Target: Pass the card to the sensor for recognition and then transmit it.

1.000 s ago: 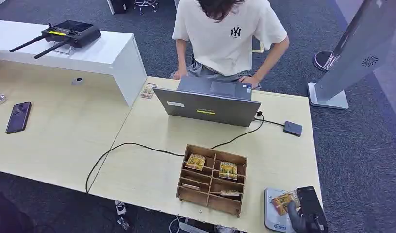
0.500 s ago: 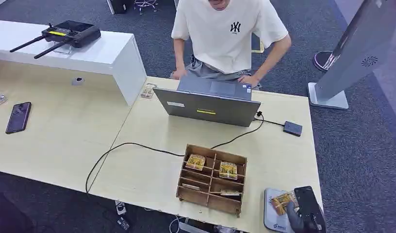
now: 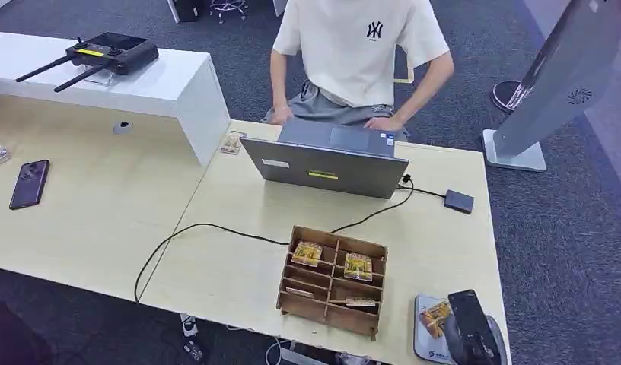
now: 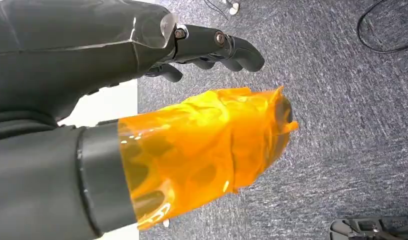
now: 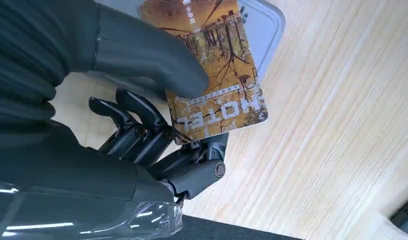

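Observation:
My right hand [image 3: 470,332] is at the table's near right corner, over the grey-white sensor pad [image 3: 427,344]. It pinches an orange hotel card [image 3: 437,316] between thumb and fingers. In the right wrist view the card [image 5: 216,70] lies over the pad [image 5: 264,30], its printed side showing, the thumb [image 5: 147,55] pressing on it. Whether the card touches the pad is unclear. My left hand [image 4: 192,100] hangs beside the table above the grey carpet, holding nothing, its thumb wrapped in orange film and its dark fingers slightly curled.
A wooden divided box [image 3: 332,280] with more cards stands left of the pad. Behind it sit a laptop [image 3: 326,160] with a person working at it, a black cable and a small dark box [image 3: 460,201]. A phone [image 3: 29,183] lies far left.
My right hand with the card has drawn slightly to the left over the pad. The person behind the laptop has straightened up.

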Motion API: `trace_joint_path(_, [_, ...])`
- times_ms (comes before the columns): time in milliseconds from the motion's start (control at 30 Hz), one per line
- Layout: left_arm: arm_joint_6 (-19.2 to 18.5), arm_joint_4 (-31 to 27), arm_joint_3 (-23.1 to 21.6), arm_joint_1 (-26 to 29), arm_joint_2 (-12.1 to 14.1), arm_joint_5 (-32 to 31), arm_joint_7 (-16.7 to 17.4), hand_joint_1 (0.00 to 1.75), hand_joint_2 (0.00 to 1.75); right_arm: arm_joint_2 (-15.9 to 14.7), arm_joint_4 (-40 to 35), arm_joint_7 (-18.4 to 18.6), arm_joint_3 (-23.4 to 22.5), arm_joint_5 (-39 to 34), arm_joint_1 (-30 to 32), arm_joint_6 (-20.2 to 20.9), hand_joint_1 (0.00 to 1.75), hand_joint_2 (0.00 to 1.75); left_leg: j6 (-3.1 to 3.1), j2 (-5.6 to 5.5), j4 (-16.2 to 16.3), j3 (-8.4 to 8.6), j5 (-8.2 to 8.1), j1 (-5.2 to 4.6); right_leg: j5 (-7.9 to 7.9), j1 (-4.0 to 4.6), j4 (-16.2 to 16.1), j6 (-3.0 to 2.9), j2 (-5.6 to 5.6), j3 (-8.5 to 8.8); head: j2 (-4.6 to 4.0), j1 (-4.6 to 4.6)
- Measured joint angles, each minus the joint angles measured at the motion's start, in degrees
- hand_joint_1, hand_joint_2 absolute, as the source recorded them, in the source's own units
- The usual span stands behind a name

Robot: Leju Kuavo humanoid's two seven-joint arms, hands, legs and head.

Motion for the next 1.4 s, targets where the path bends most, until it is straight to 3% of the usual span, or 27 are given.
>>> trace_joint_path(300, [-0.11, 0.00, -0.02, 0.00, -0.02, -0.09, 0.42, 0.00, 0.00, 0.02, -0.48, 1.77, 0.90, 3.23, 0.01, -0.33, 1.75, 1.75, 0.00, 0.00, 0.00, 0.01, 0.00, 0.00, 0.00, 0.00, 0.00, 0.00, 0.00, 0.01, 0.00, 0.00])
trace_joint_path(800, [-0.13, 0.00, 0.00, 0.00, -0.04, -0.09, 0.46, 0.00, 0.00, 0.18, -0.96, 1.46, 0.94, 3.03, 0.17, 0.09, 1.75, 1.75, 0.00, 0.00, 0.00, 0.01, 0.00, 0.00, 0.00, 0.00, 0.00, 0.00, 0.00, 0.02, 0.00, 0.00])
trace_joint_path(1400, [-0.15, 0.00, 0.81, 0.12, -0.07, 1.77, -0.33, 0.00, 0.00, 0.37, -14.85, -7.94, 0.94, -7.46, 6.86, -3.02, 1.75, 1.75, 0.00, -0.02, 0.00, -0.08, -0.01, 0.00, -0.02, 0.00, 0.00, -0.01, -0.02, -0.06, 0.00, 0.00])
